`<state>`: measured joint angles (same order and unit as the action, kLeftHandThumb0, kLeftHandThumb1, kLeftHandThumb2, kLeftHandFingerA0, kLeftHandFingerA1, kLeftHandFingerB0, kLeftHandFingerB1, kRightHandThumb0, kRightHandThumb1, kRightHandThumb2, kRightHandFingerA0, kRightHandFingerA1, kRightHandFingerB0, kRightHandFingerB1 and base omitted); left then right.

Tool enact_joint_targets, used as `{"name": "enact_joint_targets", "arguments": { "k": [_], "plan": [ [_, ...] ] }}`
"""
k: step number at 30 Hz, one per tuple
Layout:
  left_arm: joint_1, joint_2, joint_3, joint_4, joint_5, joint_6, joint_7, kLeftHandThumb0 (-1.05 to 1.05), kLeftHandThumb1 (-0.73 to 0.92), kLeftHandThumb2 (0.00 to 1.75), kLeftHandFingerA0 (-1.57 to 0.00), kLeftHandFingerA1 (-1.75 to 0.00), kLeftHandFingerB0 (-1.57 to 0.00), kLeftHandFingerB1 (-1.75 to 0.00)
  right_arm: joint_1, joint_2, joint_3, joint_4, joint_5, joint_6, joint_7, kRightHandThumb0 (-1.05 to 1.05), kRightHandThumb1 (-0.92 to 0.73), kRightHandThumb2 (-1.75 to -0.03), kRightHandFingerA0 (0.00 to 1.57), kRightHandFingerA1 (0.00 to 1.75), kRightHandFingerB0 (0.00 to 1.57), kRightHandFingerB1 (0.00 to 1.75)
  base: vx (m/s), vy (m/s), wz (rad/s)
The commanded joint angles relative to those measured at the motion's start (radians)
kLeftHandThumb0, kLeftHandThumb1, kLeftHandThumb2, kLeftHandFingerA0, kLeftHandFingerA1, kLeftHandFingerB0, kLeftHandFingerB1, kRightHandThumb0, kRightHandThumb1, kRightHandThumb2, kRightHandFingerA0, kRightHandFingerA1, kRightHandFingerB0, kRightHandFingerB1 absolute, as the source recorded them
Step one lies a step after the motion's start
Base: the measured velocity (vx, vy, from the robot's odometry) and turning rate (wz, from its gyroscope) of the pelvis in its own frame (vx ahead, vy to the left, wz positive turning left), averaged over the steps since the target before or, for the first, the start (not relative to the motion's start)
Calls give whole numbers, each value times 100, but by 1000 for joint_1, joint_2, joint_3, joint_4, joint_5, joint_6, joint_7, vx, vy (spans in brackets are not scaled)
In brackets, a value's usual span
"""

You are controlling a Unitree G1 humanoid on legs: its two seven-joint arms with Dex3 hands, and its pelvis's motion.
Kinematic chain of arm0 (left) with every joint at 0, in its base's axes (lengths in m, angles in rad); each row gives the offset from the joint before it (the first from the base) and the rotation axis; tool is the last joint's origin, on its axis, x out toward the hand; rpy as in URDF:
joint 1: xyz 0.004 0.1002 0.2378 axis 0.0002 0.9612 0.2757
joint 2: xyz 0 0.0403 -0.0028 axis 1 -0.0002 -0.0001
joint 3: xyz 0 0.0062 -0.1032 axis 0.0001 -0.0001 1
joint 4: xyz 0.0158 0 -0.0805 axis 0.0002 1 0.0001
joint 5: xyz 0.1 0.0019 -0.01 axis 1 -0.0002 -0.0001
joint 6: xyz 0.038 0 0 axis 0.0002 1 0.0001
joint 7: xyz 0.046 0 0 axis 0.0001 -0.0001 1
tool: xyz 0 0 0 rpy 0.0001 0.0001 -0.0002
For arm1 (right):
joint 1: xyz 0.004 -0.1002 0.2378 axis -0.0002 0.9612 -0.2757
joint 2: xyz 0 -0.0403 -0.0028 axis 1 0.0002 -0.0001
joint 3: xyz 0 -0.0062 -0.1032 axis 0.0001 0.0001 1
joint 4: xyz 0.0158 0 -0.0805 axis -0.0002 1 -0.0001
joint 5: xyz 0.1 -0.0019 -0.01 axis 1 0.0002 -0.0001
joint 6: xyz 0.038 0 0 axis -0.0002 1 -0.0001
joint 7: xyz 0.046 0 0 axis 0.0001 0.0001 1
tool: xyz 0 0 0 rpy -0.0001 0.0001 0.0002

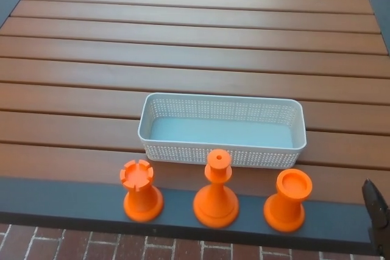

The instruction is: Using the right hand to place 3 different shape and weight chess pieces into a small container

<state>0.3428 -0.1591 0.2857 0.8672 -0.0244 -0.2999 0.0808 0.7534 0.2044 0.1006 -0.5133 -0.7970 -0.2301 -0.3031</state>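
Observation:
Three orange chess pieces stand upright in a row on the dark front rim of the table: a rook with a notched top (141, 192) at the left, a piece with a knobbed top (216, 190) in the middle, and a cup-topped piece (288, 200) at the right. Just behind them sits a small white perforated basket (286, 156), which holds nothing. Only a black tip of my right hand (376, 216) shows at the lower right edge, to the right of the cup-topped piece and apart from it. My left hand is out of sight.
The brown slatted table (195, 53) stretches far behind the basket. A dark frame (73, 199) borders the table's front, and red brick paving (91, 245) lies below it.

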Motion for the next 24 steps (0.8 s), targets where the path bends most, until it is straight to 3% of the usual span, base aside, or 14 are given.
{"name": "enact_joint_targets", "arguments": {
  "k": [1, 3, 4, 7, 8, 11, 17, 18, 20, 21, 24],
  "plan": [
    [3, 3, 0, 10, -25, -140, -3, -8, 54, 108, -111, -126, -97, -100, -68, 87, 17, 13, -63, 196, -31, -84, -52, -87, 0, 4, 8, 10, 0, 0, 0],
    [6, 3, 1, 10, -30, -147, -12, -8, 53, 110, -109, -128, -97, -100, -79, 82, 24, 17, -63, 212, -37, -80, -53, -82, 0, 9, 6, 13, 0, 0, 0],
    [11, 4, 1, 5, -33, -148, -18, -10, 54, 107, -113, -125, -98, -100, -107, 87, 34, 35, -71, 239, -38, -85, -53, -88, 0, 5, 13, 18, 0, 0, 0],
    [17, 5, -1, -2, -35, -146, -20, -10, 54, 107, -113, -125, -98, -100, -145, 90, 53, 57, -80, 283, -41, -85, -53, -88, 0, 5, 13, 18, 0, 0, 0],
    [19, 6, -6, 2, -29, -156, -20, -9, 54, 108, -111, -127, -96, -101, -161, 86, 60, 70, -88, 308, -33, -88, -54, -86, 0, 4, 14, 7, 0, 0, 0],
    [23, 8, -17, 8, -22, -172, -19, -9, 54, 108, -111, -127, -96, -101, -187, 77, 76, 88, -98, 354, -22, -88, -54, -86, 0, 4, 14, 7, 0, 0, 0],
    [21, 3, -16, 12, -49, -177, -48, -10, 53, 109, -114, -128, -99, -104, -246, 67, 91, 137, -86, 421, -33, -88, -54, -86, 0, 4, 7, 13, 0, 0, 0],
    [24, 3, -19, 9, -48, -179, -52, -8, 54, 108, -112, -131, -98, -104, -266, 71, 94, 153, -94, 444, -29, -80, -50, -87, 0, 11, 5, 26, 0, 0, 0],
    [28, 3, -24, 3, -47, -182, -59, -8, 54, 108, -112, -131, -98, -104, -297, 74, 101, 177, -104, 484, -27, -80, -50, -87, 0, 11, 5, 26, 0, 0, 0],
    [27, 0, -20, 4, -60, -173, -70, -8, 53, 111, -115, -129, -101, -104, -316, 76, 103, 194, -86, 502, -15, -89, -55, -86, 0, 0, 7, 23, 0, 0, 0],
    [25, -4, -15, 4, -79, -161, -87, -8, 53, 111, -115, -129, -101, -104, -345, 77, 108, 219, -57, 530, 2, -89, -55, -86, 0, 0, 7, 23, 0, 0, 0]
  ]
}}
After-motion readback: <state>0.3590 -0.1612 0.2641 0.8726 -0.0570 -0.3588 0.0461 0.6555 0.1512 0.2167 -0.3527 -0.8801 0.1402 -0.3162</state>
